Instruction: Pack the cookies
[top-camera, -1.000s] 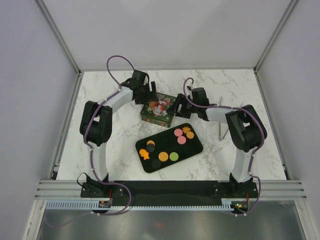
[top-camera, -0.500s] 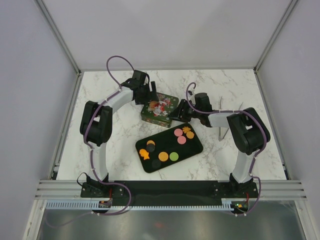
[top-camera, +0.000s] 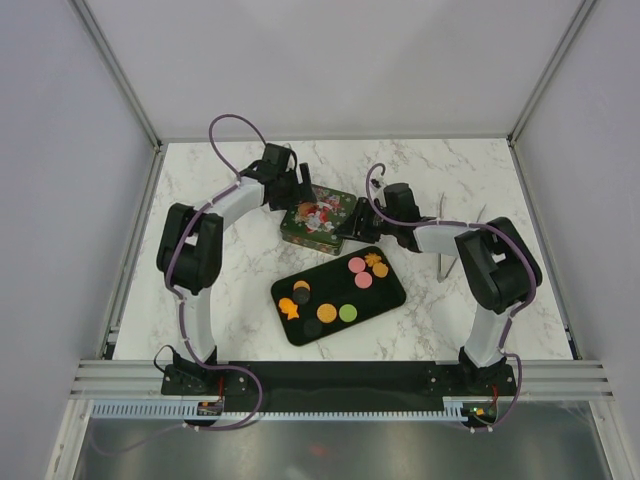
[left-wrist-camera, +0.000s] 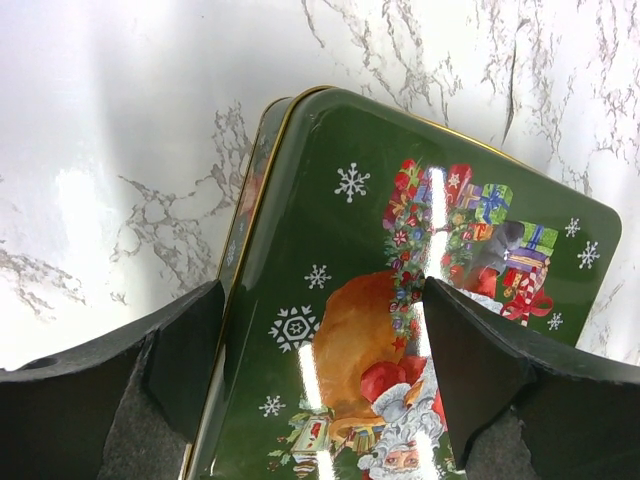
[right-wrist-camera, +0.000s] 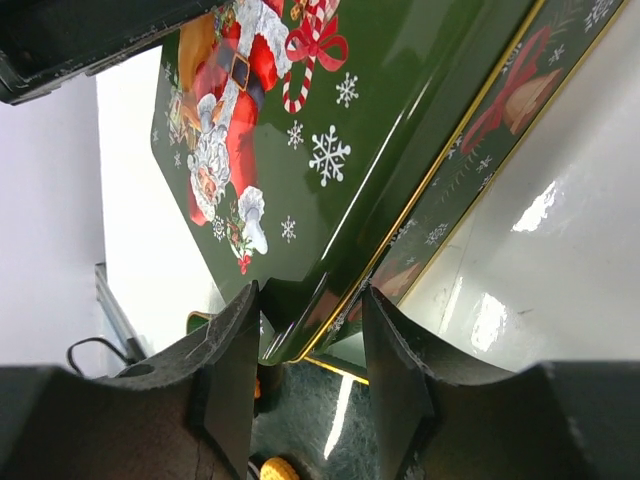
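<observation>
A green Christmas tin (top-camera: 318, 218) stands at the back middle of the marble table. My right gripper (top-camera: 352, 217) is shut on the right edge of its lid (right-wrist-camera: 300, 130), which is tilted up over the tin wall (right-wrist-camera: 500, 110). Past the tin I see the black tray and one orange cookie (right-wrist-camera: 275, 468). My left gripper (top-camera: 300, 186) is open, its fingers (left-wrist-camera: 180, 350) straddling the lid (left-wrist-camera: 400, 250) from above at the back left. Several cookies lie on a black oblong tray (top-camera: 385, 300): pink (top-camera: 356, 265), orange star (top-camera: 373, 261), green (top-camera: 347, 313), dark (top-camera: 312, 326).
A thin grey metal object (top-camera: 445, 262) lies on the table to the right of my right arm. Frame rails and grey walls close the table on the left, right and back. The arm bases sit at the near edge.
My right gripper has moved left onto the tin's right edge. My left gripper has stayed over the tin's back left.
</observation>
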